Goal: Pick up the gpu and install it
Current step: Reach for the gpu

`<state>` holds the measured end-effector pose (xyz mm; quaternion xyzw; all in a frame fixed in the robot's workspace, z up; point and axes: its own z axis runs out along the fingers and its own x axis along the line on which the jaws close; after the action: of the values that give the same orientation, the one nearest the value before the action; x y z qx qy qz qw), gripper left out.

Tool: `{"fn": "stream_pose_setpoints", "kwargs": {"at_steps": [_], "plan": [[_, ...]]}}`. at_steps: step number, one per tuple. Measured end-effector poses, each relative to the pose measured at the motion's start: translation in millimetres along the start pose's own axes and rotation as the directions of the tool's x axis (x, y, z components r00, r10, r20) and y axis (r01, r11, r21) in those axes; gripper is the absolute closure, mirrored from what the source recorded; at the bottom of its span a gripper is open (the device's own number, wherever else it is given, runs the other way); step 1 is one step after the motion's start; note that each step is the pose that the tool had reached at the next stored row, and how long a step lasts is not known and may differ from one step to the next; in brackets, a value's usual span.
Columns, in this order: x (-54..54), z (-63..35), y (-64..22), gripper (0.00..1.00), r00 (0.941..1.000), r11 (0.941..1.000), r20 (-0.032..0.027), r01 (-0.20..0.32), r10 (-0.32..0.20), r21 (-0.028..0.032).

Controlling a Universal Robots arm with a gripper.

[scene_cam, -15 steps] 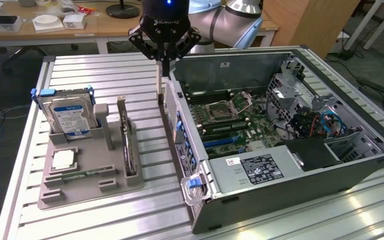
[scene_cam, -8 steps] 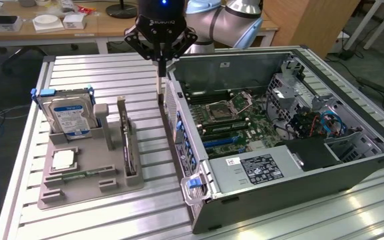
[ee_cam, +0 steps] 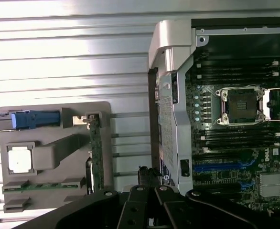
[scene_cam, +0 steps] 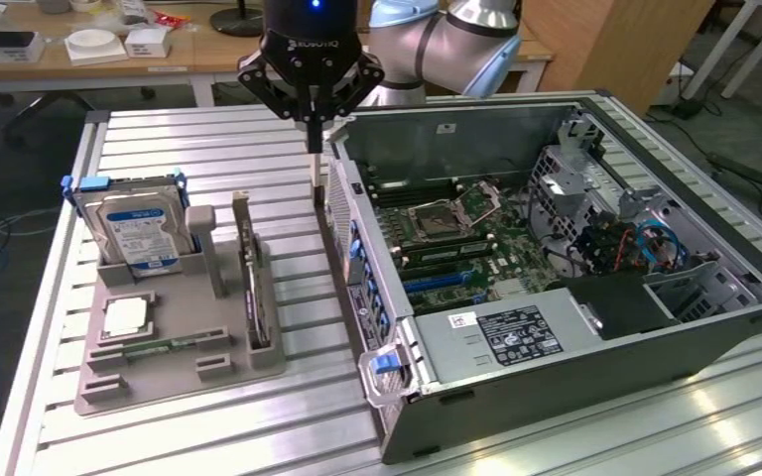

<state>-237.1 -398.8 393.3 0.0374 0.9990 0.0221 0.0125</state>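
While closed, pincer [scene_cam: 314, 147] apart from gpu [scene_cam: 254, 283]

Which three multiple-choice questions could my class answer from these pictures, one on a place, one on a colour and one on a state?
1. Where is the gpu?
A. standing in the grey tray
B. inside the computer case
C. on the floor

2. What colour is the carrier round the hard drive?
A. red
B. blue
C. yellow

3. The gripper is:
A. wide open
B. shut
C. shut on the gpu

Answers:
1 A: it stands on edge in the tray's slot, outside the case.
2 B: blue rails flank the drive.
3 B: its fingers meet with nothing between them.
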Motion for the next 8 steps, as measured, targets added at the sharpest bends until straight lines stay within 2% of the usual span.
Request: {"fn": "stream_pose_setpoints", "kwargs": {"at_steps": [8], "plan": [[6.9,-0.2,-0.5,0.9,1.0,1.0,0.0,0.0,0.0,0.0]]}}
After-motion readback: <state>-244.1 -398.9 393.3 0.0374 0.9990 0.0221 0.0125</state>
